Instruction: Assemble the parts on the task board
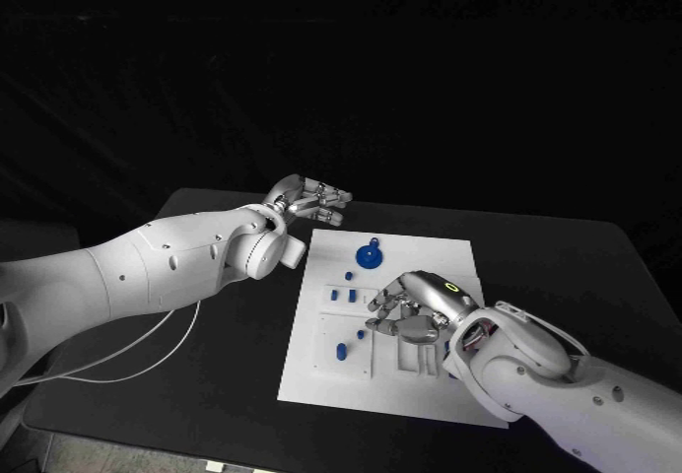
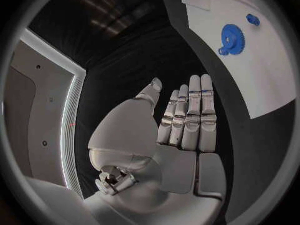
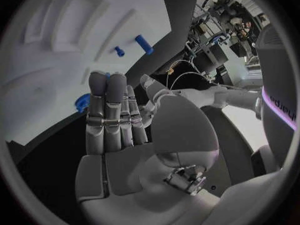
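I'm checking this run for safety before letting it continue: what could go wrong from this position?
1. The right hand hovers low over the middle of the task board, hiding the parts beneath it in the head view; a blind descent could knock small blue pieces out of place.
2. The blue gear lies loose near the board's far edge; a sweep by the left hand, open just beyond that edge, might push it off.

white task board, blue parts, black table
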Available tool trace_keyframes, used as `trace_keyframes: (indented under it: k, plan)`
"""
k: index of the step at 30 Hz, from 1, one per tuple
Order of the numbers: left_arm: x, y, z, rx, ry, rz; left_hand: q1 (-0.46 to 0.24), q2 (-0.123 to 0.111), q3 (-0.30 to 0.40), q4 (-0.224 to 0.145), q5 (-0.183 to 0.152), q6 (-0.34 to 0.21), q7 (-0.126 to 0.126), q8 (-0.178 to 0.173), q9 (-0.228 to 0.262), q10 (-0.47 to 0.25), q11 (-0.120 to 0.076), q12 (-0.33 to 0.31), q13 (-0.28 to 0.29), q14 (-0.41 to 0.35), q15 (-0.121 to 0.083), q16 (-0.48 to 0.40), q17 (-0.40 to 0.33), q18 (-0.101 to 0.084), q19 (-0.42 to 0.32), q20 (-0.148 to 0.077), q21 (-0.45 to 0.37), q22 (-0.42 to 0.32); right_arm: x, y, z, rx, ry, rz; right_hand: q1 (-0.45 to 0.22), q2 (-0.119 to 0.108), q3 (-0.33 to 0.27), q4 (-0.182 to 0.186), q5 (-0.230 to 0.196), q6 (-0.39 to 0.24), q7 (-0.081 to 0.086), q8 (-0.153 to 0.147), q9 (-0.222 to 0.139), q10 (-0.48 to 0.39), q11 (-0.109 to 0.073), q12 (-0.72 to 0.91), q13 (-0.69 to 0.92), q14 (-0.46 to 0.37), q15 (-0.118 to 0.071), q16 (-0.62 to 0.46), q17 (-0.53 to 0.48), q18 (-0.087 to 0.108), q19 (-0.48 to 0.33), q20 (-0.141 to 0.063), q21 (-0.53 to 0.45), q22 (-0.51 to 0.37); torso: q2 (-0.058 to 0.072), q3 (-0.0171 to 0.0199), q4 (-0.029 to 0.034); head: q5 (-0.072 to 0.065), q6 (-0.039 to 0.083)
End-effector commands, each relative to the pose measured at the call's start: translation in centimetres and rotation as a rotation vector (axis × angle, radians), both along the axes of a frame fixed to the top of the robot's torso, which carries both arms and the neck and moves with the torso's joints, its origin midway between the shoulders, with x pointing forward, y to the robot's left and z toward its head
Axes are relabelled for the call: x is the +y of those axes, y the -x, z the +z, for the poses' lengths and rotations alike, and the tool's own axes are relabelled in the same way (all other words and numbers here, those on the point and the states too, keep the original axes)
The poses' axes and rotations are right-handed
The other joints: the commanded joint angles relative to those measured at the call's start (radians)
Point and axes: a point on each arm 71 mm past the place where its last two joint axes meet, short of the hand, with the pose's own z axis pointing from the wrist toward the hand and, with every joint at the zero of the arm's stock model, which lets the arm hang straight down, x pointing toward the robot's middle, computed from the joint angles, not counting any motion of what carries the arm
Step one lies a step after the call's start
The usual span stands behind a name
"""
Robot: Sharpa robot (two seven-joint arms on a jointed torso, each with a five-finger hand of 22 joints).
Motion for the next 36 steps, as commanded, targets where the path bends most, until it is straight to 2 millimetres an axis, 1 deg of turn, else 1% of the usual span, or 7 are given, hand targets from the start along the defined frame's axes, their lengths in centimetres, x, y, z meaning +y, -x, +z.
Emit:
trace_keyframes:
  k: [1,8,10,16,21,26,36]
  plan:
    - [0.1,0.1,0.1,-0.005,0.013,-0.015,0.002,0.005,-0.007,-0.002,0.002,-0.008,0.001,0.003,-0.001,-0.006,0.001,0.001,-0.001,0.002,0.002,-0.001,0.001,-0.015,-0.007,0.002,0.005,-0.001,-1.7,-0.5,-0.7,0.249,-0.038,-0.032,-0.01,0.015,-0.03,0.01,-0.002,0.022,-0.01,-0.002,0.005,0.033,-0.012,0.012,0.007,-0.002,-0.016,-0.003,0.001,-0.021,0.026,-0.015,-0.007,0.027,-0.001,0.0015,-0.0047,-0.021,0.016]
    - [0.8,0.2,0.2,-0.008,0.016,-0.004,0.001,0.002,-0.009,-0.004,0.002,-0.01,0.001,0.003,-0.001,-0.006,0.001,0.001,-0.001,0.002,0.002,-0.001,0.001,-0.015,-0.007,0.002,0.005,-0.002,-7.0,-2.5,0.2,0.371,-0.056,-0.168,0.013,0.039,-0.125,0.027,0.01,0.051,-0.027,-0.002,0.045,0.052,-0.037,0.115,0.14,0.008,-0.033,-0.016,0.006,-0.042,0.039,-0.037,-0.014,0.019,-0.004,0.0067,-0.0129,-0.056,0.02]
    - [0.8,0.2,0.2,-0.01,0.021,-0.009,0.002,0.002,-0.009,-0.004,0.002,-0.01,0.001,0.003,-0.001,-0.006,0.001,0.001,-0.001,0.002,0.002,-0.001,0.001,-0.015,-0.007,0.002,0.005,-0.002,-8.4,-2.9,0.4,0.404,-0.044,-0.197,0.013,0.045,-0.147,0.038,0.012,0.035,-0.024,0.0,0.054,0.032,-0.049,0.266,0.296,0.015,-0.041,-0.009,0.018,-0.05,0.043,-0.044,0.036,0.032,-0.004,0.0068,-0.0141,-0.065,0.023]
    - [0.5,0.6,0.2,-0.02,0.062,-0.096,0.011,-0.011,-0.024,-0.026,0.009,0.001,0.001,0.003,-0.001,-0.004,0.001,0.001,-0.001,-0.012,0.005,-0.004,-0.002,-0.017,-0.016,0.005,-0.001,-0.007,-11.7,-3.0,0.0,0.526,0.066,-0.278,0.022,0.04,-0.08,0.044,-0.018,0.008,-0.021,-0.003,0.069,-0.063,-0.055,0.471,0.588,0.002,-0.045,0.05,0.115,-0.052,0.049,-0.047,0.166,0.056,-0.007,0.007,-0.0172,-0.089,0.025]
    - [0.8,0.9,0.2,-0.027,0.088,-0.123,-0.002,-0.021,-0.052,-0.035,0.011,0.0,0.002,0.004,0.0,-0.002,0.004,0.001,-0.001,-0.038,0.014,-0.006,-0.006,-0.022,-0.036,0.013,-0.014,-0.015,-13.0,-2.7,-0.3,0.581,0.145,-0.327,-0.012,0.036,-0.053,0.061,0.013,0.019,-0.031,-0.002,0.091,-0.063,-0.063,0.545,0.711,0.0,-0.048,0.078,0.182,-0.055,0.053,-0.049,0.254,0.072,-0.008,0.0112,-0.0211,-0.103,0.017]
    - [1.1,1.0,0.3,-0.018,0.132,-0.116,-0.004,-0.015,-0.078,-0.045,0.02,-0.001,0.002,0.004,0.0,-0.002,0.005,0.001,-0.001,-0.066,0.022,-0.007,-0.012,-0.026,-0.055,0.022,-0.03,-0.025,-13.8,-2.1,-0.5,0.639,0.229,-0.358,-0.066,0.033,-0.031,0.082,0.03,0.002,-0.031,-0.001,0.138,-0.047,-0.063,0.652,0.875,-0.007,-0.047,0.147,0.313,-0.06,0.055,-0.051,0.385,0.091,-0.009,0.0078,-0.0192,-0.114,0.007]
    - [1.2,1.2,0.3,-0.014,0.156,-0.126,-0.005,-0.006,-0.094,-0.052,0.021,-0.005,0.003,0.003,0.0,-0.005,0.007,0.001,-0.001,-0.072,0.024,-0.005,-0.019,-0.023,-0.052,0.024,-0.038,-0.035,-13.9,-1.1,-0.4,0.683,0.307,-0.369,-0.126,0.035,-0.02,0.114,0.01,-0.018,-0.027,-0.004,0.139,0.005,-0.061,0.705,1.019,0.007,-0.046,0.185,0.429,-0.059,0.045,-0.047,0.501,0.103,-0.008,0.0056,-0.0194,-0.116,-0.002]
